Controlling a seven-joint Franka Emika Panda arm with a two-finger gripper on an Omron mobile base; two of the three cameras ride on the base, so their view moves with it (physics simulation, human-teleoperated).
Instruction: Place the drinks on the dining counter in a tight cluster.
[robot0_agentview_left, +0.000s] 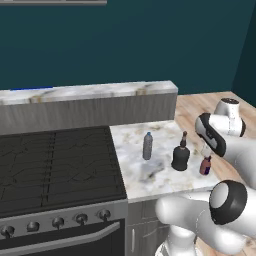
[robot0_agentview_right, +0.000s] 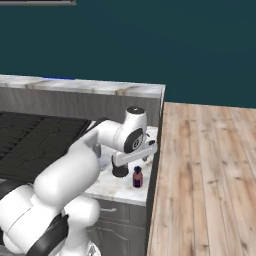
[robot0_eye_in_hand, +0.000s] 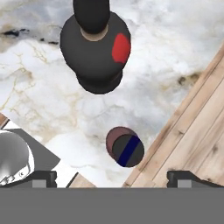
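Three bottles: all are seen on the marble counter (robot0_agentview_left: 135, 182), right of centre and a bit low in the left base view.
Small maroon bottle (robot0_eye_in_hand: 125, 146): upright, seen cap-on from above, just above and midway between the fingertips at the lower edge of the hand view.
Claw (robot0_eye_in_hand: 111, 178): spread wide, nothing held.
Dark round bottle (robot0_eye_in_hand: 96, 49): upper centre, apart.
Water bottle (robot0_agentview_left: 147, 146): left of the dark one.
Coming move: judged a straight descent.

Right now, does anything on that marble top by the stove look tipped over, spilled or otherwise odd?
Nothing stands out. The water bottle, the squat dark bottle and the tiny maroon bottle all stand upright and apart on the marble top, with no spill. The maroon one sits near the right edge. The open pincer hangs above it.
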